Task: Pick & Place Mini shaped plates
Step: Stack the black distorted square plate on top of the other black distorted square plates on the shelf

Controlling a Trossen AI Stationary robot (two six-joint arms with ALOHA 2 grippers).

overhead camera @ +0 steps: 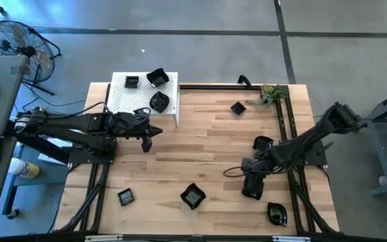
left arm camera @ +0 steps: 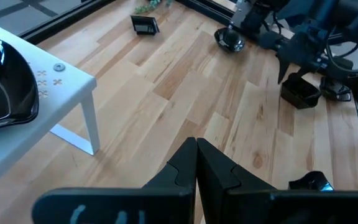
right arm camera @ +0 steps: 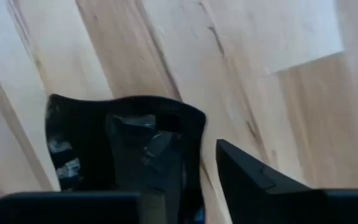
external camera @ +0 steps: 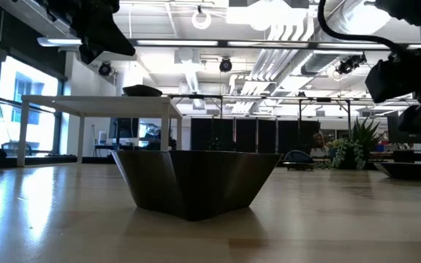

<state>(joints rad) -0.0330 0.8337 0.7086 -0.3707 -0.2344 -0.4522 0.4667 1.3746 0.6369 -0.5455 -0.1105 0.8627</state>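
The right gripper (overhead camera: pixel 252 190) is reaching down at the near right of the table (overhead camera: pixel 207 154), its fingers straddling the wall of a black dish (right arm camera: pixel 126 152): in the right wrist view one finger is sitting inside the dish and the other outside, parted and not yet pinching the rim. To do this well, it likely needs to be closing squarely on that wall, low enough to bite before lifting, since the glossy rim could slip. The left gripper (overhead camera: pixel 146 140) is hanging closed and empty just beside the white stand (overhead camera: pixel 123 101), which is holding three plates at the far left. Other plates are lying scattered, well apart, on the pale wood planks. Beyond the table an open office hall is showing, with ceiling lights and a floor fan (overhead camera: pixel 15 42).
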